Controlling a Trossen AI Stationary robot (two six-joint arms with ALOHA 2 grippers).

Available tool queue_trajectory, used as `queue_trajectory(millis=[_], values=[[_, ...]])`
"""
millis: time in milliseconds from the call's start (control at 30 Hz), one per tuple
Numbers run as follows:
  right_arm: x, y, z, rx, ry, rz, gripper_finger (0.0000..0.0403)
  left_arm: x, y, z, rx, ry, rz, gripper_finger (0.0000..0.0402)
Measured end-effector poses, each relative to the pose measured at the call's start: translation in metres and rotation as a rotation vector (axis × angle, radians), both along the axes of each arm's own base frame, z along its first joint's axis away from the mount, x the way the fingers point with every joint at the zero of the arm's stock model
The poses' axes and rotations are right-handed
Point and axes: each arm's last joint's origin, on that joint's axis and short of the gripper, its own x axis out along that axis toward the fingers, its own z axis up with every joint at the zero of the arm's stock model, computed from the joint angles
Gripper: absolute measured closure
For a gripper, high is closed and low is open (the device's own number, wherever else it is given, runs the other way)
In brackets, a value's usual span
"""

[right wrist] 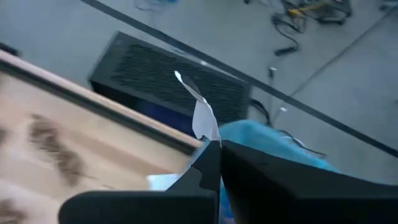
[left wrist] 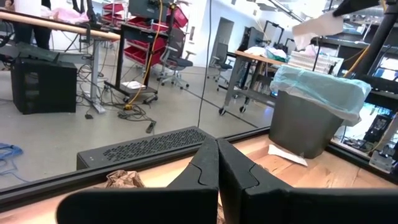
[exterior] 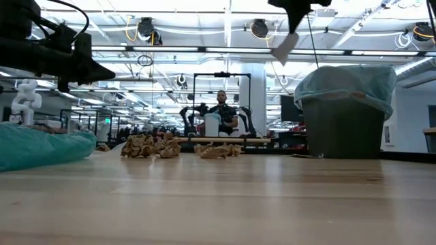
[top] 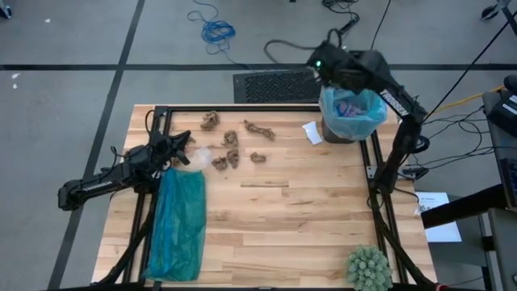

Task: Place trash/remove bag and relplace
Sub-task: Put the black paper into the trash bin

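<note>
1. Step in hand: binning trash. The right tool (right wrist: 214, 148) is clamped on a white paper scrap (right wrist: 202, 115), above the bag (top: 353, 109).
2. Next: release it there.
3. Left tool (left wrist: 217, 163) waits together, brown scraps (top: 230, 149) just ahead.

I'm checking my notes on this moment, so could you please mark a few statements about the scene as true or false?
1. The right hand is shut on a white paper above the bin. True.
2. The bin has no liner. False: a pale blue bag lines it, folded over the rim.
3. Brown scraps lie on the table. True.
4. The left hand holds a scrap. False: it is shut on nothing, by the table's left edge.
5. The teal bag hangs from the bin. False: it lies flat on the table's left side.
6. A spiky green ball sits at the table's near right corner. True.
</note>
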Motion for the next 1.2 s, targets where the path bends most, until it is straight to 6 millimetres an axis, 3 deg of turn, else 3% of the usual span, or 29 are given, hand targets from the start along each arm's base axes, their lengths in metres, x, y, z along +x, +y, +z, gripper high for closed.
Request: queue_trajectory(millis=[233,733,1000,1200], values=[[-0.035,-0.034,0.004,0.019,0.087,-0.011,0.0403,0.0,0.0,0.0,0.0,0.0,0.0,0.0401],[-0.096,-0.08,0.003,0.221,-0.104,-0.001,0.0403,0.0,0.0,0.0,0.0,-0.001,0.0,0.0401],[-0.108,-0.087,0.003,0.314,-0.269,0.03,0.0403,0.0,0.0,0.0,0.0,-0.001,0.0,0.0401],[-0.101,-0.082,0.004,0.459,-0.493,0.077,0.0403,0.0,0.0,0.0,0.0,-0.001,0.0,0.0401]])
